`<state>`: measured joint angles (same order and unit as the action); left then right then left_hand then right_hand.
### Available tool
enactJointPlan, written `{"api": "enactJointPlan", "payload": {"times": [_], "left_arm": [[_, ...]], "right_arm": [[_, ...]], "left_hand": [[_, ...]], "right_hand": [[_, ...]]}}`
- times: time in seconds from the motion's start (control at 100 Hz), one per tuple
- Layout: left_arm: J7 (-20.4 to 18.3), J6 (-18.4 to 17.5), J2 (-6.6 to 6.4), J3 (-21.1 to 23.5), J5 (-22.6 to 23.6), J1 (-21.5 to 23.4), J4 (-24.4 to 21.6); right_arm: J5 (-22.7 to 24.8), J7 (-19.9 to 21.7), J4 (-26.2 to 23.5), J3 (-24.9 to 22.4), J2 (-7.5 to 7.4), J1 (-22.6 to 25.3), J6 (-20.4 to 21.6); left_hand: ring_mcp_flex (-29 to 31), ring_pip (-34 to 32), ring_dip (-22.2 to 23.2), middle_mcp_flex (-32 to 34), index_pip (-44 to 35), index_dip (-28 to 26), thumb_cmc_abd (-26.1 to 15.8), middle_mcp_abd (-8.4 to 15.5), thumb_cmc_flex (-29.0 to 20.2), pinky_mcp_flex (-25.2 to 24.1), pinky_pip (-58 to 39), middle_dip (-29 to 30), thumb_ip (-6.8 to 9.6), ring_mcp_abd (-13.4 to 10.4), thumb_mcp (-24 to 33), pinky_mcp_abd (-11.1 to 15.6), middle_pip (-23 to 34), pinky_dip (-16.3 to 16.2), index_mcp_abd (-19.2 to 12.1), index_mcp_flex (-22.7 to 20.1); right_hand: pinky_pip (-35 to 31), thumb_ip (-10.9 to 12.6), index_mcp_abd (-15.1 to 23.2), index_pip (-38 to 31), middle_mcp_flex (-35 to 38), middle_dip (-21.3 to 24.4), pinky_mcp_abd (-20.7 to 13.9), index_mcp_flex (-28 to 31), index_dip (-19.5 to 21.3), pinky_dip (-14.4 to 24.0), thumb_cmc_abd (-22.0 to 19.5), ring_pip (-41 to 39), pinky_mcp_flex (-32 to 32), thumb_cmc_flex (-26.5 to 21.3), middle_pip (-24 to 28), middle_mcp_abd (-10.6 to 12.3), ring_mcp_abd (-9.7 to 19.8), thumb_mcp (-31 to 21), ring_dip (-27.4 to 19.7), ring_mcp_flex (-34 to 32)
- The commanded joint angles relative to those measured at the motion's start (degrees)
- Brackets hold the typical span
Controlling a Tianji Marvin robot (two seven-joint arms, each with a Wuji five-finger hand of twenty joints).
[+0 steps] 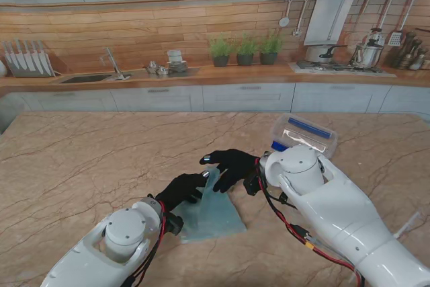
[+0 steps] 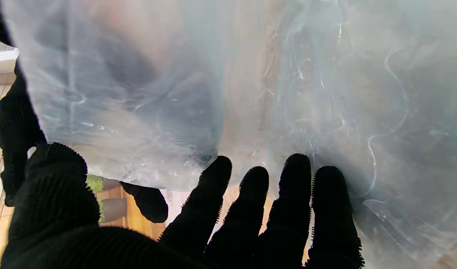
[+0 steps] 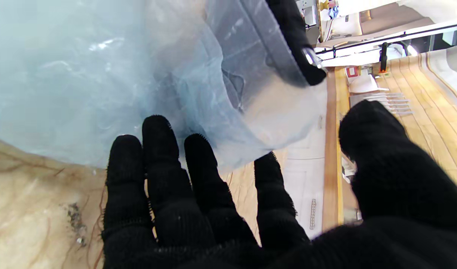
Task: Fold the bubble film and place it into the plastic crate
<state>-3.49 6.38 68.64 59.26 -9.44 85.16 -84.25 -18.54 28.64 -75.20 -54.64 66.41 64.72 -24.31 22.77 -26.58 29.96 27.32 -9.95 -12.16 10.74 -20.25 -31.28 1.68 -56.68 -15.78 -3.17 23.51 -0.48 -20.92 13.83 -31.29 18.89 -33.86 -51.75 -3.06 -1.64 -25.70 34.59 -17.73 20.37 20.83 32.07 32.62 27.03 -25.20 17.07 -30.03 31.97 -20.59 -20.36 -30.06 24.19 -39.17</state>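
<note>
The bubble film (image 1: 211, 216), a pale blue translucent sheet, lies on the marble table between my arms. One flap (image 1: 213, 181) stands raised. My left hand (image 1: 183, 190), in a black glove, reaches under that flap with straight fingers (image 2: 292, 175) against the film (image 2: 251, 93) and the thumb apart. My right hand (image 1: 232, 166) hovers at the flap's far side, fingers (image 3: 157, 149) spread along the film (image 3: 82, 74), thumb wide apart. Neither hand pinches it. The clear plastic crate (image 1: 304, 136), with blue parts, stands behind my right wrist.
The marble table top (image 1: 87, 166) stretches wide on the left. A kitchen counter with a sink, potted plants and a stove runs along the far wall. Red and black cables (image 1: 295, 230) hang along my right forearm.
</note>
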Motion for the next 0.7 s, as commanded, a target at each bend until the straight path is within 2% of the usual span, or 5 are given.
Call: {"api": "enactJointPlan", "payload": {"times": [0.0,0.12,0.31,0.54,0.69], "left_arm": [[-0.5,0.0,0.08,0.0,0.1,0.5,0.0],[-1.0,-0.1,0.01,0.4,-0.5,0.7,-0.3],[-0.4,0.6,0.28,1.2,-2.4,1.5,-1.3],[-0.4,-1.1,-0.33,1.4,1.1,1.8,-1.7],[-1.9,-1.0,-1.07,2.1,2.8,2.2,-2.7]], "right_arm": [[-0.2,0.0,-0.3,0.3,0.33,0.1,0.3],[0.8,0.0,-0.3,0.9,0.19,-0.2,0.7],[1.3,-0.8,-0.2,1.1,0.37,-0.2,0.3],[1.4,-1.3,-0.4,1.0,0.43,0.1,0.2],[1.8,-1.4,-1.2,0.9,0.25,0.4,0.6]], "left_hand": [[1.2,-0.3,0.9,1.6,2.1,0.7,2.8,-0.7,2.4,0.2,1.0,0.5,1.85,0.9,-0.7,-2.5,-1.2,0.3,-0.4,-2.0],[1.4,-0.3,0.9,1.7,3.0,0.9,2.6,-0.9,2.8,0.5,1.0,0.6,1.79,1.0,-0.5,-2.6,-1.1,0.2,-0.2,-2.6],[0.7,-0.3,1.0,1.6,4.9,1.2,-3.0,-1.9,4.5,-0.4,1.2,1.2,1.81,2.3,-0.4,-3.1,-1.5,0.2,0.2,-2.4],[4.8,-1.2,0.8,4.3,5.5,0.9,7.7,-2.2,0.4,3.8,-0.1,0.9,1.88,2.9,-0.4,-4.8,0.0,-0.1,-0.7,-2.7],[6.5,-1.9,0.3,5.8,5.8,0.9,10.5,-2.1,-0.8,5.1,-1.0,0.9,1.57,2.8,0.0,-5.0,1.3,-0.1,-0.6,-2.5]], "right_hand": [[0.6,1.3,1.8,0.7,-1.3,1.0,0.2,-1.0,-0.7,-0.2,-2.0,1.6,-0.3,2.7,-1.7,1.6,-1.3,1.3,-0.8,1.7],[1.7,1.3,2.0,1.0,-2.3,1.2,0.3,-1.7,-1.0,-0.1,-2.3,2.4,-0.8,2.6,-2.2,1.9,-1.4,1.4,-1.1,3.1],[2.9,1.4,2.0,1.1,-3.6,1.3,0.5,-2.1,-1.2,0.4,-2.2,3.0,-1.2,2.4,-2.6,2.0,-1.7,1.3,-1.4,4.5],[3.7,1.4,2.2,1.0,-4.8,1.4,0.7,-2.5,-1.4,1.0,-2.2,3.0,-1.3,2.3,-2.9,2.1,-1.8,1.3,-1.5,5.1],[4.0,1.5,2.2,0.8,-4.8,1.4,0.7,-2.5,-1.5,1.4,-2.5,2.9,-1.2,2.3,-2.9,2.0,-1.8,1.3,-1.5,5.1]]}}
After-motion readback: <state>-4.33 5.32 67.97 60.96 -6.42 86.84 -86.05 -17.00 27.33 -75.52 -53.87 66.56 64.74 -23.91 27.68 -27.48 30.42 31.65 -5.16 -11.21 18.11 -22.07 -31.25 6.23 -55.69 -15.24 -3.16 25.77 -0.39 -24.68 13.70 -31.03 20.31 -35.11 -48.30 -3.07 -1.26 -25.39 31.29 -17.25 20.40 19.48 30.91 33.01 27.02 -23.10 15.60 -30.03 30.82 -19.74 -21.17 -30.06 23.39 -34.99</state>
